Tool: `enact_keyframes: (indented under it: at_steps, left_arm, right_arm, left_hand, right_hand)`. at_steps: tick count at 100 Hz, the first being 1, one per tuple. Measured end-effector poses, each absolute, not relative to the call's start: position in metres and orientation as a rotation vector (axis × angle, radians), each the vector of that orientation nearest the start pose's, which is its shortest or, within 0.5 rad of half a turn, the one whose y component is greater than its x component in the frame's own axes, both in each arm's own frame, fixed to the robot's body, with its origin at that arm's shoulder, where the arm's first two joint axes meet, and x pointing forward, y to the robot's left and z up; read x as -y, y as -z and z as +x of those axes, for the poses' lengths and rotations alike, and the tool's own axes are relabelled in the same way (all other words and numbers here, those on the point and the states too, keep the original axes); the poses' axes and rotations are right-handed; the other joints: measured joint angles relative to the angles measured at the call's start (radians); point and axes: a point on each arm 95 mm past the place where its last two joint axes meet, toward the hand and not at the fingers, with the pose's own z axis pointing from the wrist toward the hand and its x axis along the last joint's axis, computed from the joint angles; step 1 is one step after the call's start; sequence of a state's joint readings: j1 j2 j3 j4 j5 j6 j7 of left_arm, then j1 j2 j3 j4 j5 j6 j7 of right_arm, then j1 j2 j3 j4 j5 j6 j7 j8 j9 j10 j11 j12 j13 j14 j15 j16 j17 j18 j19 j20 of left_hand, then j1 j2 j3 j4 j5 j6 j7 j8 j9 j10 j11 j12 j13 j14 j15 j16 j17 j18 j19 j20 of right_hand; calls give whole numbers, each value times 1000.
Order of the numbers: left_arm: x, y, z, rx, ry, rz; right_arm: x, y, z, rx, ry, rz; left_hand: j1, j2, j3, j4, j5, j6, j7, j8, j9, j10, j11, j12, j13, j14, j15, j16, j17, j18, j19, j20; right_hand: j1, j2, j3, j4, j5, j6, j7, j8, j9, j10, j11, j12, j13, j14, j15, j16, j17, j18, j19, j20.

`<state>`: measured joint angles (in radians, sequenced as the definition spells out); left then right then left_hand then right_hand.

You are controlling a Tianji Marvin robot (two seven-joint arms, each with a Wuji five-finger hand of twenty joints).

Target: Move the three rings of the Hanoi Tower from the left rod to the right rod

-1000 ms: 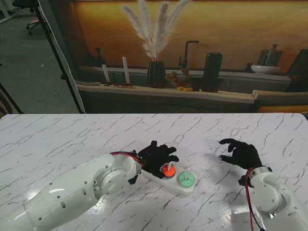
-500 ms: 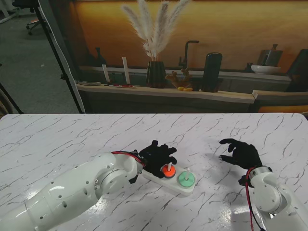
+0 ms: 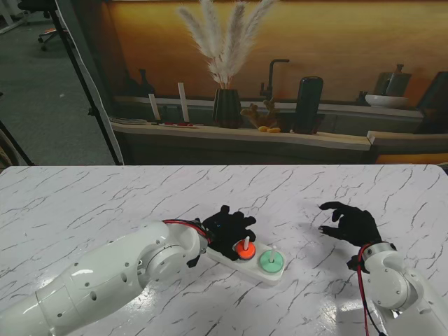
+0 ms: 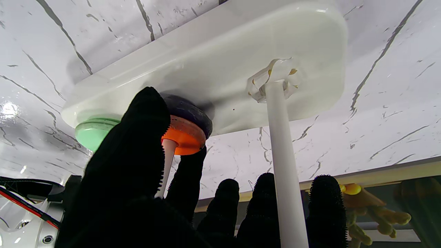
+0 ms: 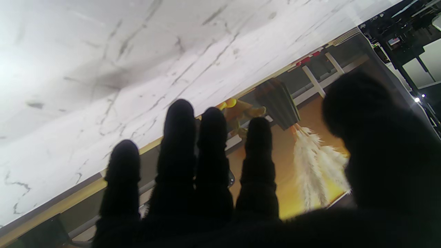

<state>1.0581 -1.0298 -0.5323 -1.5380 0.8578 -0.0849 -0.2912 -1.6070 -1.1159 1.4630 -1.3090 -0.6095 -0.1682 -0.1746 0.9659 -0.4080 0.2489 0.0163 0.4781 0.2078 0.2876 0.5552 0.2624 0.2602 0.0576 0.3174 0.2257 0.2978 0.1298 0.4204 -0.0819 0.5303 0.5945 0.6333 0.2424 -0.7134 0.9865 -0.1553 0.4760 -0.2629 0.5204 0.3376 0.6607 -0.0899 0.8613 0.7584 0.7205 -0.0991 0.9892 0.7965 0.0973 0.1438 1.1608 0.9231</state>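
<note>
**Left robot hand hovers at the orange ring**

The left robot hand (image 3: 225,229) has crept a little closer over the white base (image 3: 269,276). Its thumb (image 4: 137,137) and a finger now sit open around the orange ring (image 4: 184,135) on the middle rod, with a dark ring (image 4: 189,112) under it. The green ring (image 3: 270,262) sits on the right rod. The right robot hand (image 3: 352,224) hovers partly open, holding nothing. I think no lift comes just yet.

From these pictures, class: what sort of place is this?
Probably an indoor robot lab or demo room: a marble-look table, a printed kitchen backdrop, and a dark stand at left.
</note>
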Motion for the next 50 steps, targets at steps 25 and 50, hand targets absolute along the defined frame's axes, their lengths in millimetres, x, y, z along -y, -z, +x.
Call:
enact_keyframes:
  at_steps: [25, 50]
  left_arm:
    - [149, 325, 404, -2264, 1448, -845]
    - [149, 327, 403, -2233, 1477, -858]
  right_arm:
    - [135, 381, 396, -1007, -1548, 1647]
    - [135, 381, 396, -1006, -1548, 1647]
  left_hand:
    - [22, 58, -107, 0, 6, 1, 25, 11, 21, -5, 5, 2, 1, 0, 9, 3, 0, -1, 9, 0]
    - [60, 68, -171, -1, 15, 2, 71, 50, 63, -7, 16, 2, 23, 0, 23, 13, 0, -1, 10, 0]
  right_hand:
    - [0, 0, 0, 0, 0, 0, 0, 0, 0, 0, 0, 0, 0, 0, 0, 0, 0, 0, 0, 0]
    - [0, 0, 0, 0, 0, 0, 0, 0, 0, 0, 0, 0, 0, 0, 0, 0, 0, 0, 0, 0]
